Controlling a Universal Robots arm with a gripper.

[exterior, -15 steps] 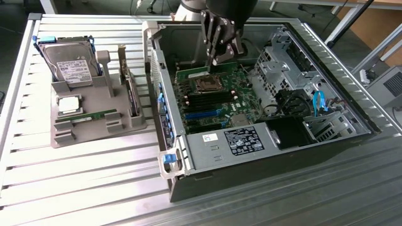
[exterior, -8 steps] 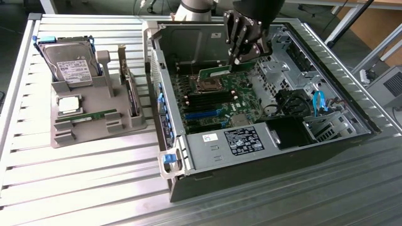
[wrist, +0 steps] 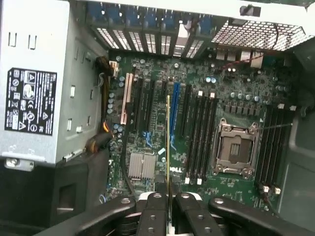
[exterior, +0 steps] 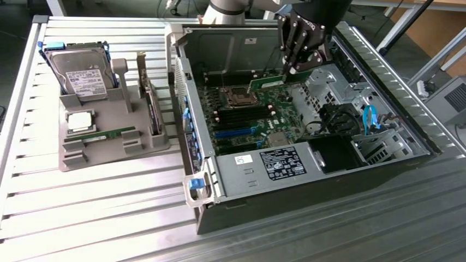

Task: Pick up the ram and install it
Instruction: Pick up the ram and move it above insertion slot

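Long thin green ram stick (exterior: 271, 83) (wrist: 168, 137) was clamped between the arm's black jaws, held just above the green motherboard (exterior: 271, 106) at the far end of the open grey computer case (exterior: 226, 49), grey parts tray (exterior: 109, 143) with silver hard drive (exterior: 84, 76) stood left on the slatted metal bench (exterior: 95, 210)

Ribbed metal table (exterior: 87, 218), bright glare; wooden panel (exterior: 439, 30) behind.
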